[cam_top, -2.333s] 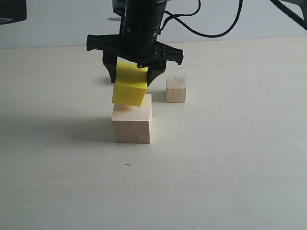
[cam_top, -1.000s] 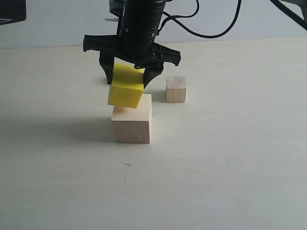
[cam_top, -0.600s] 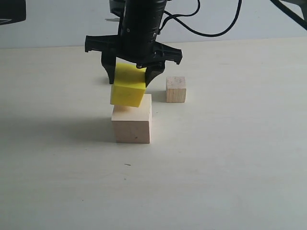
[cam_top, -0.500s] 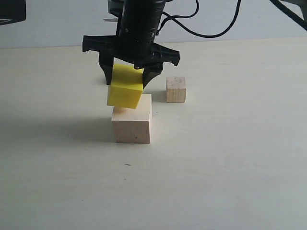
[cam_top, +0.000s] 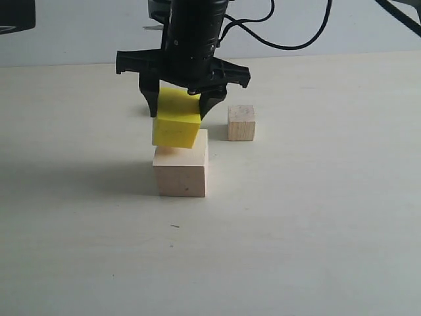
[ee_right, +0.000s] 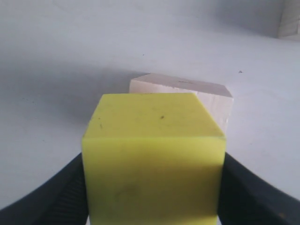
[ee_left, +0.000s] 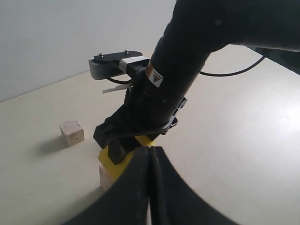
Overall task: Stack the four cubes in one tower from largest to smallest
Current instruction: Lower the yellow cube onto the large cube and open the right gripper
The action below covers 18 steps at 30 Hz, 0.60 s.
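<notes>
R gripper (cam_top: 179,110) clamped on yellow cube (cam_top: 175,129). It's held tilted right over large wood cube (cam_top: 181,172), off-centre toward 9 o'clock w/ overhang; can't tell if touching. Before release, IMO: nudge to 3 o'clock, level it, square the faces, lower to flat contact, open slow. Small wood cube (cam_top: 241,123) sits at 2 o'clock of base. L gripper (ee_left: 150,187) closed, empty.

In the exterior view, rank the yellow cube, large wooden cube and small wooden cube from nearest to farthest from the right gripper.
1. Yellow cube, held in the right gripper.
2. Large wooden cube, directly below.
3. Small wooden cube, off to the right.
</notes>
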Motion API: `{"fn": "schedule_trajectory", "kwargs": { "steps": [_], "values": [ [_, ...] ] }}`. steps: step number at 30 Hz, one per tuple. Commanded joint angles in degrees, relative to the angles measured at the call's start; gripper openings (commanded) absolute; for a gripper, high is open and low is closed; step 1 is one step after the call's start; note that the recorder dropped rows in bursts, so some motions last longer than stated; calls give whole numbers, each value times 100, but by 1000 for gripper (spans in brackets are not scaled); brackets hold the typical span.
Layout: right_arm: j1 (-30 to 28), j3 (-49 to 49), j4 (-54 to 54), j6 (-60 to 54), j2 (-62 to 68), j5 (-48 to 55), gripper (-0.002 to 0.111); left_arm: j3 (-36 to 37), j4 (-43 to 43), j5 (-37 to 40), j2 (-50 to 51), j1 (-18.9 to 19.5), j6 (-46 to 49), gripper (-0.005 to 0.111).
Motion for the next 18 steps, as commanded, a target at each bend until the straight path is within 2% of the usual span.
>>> {"fn": "schedule_trajectory", "kwargs": {
  "steps": [1,13,14,18],
  "values": [
    [23,414,21,-39,-78,-18,45,15,42,-44,-30,18,-15,0],
    [23,536,-160,197,-89,-18,46,15,42,-24,-30,18,-39,0],
    [23,536,-146,196,-89,-18,48,15,42,-24,-30,18,-39,0],
    [23,536,-146,196,-89,-18,72,15,20,-26,-30,18,-66,0]
  ]
}}
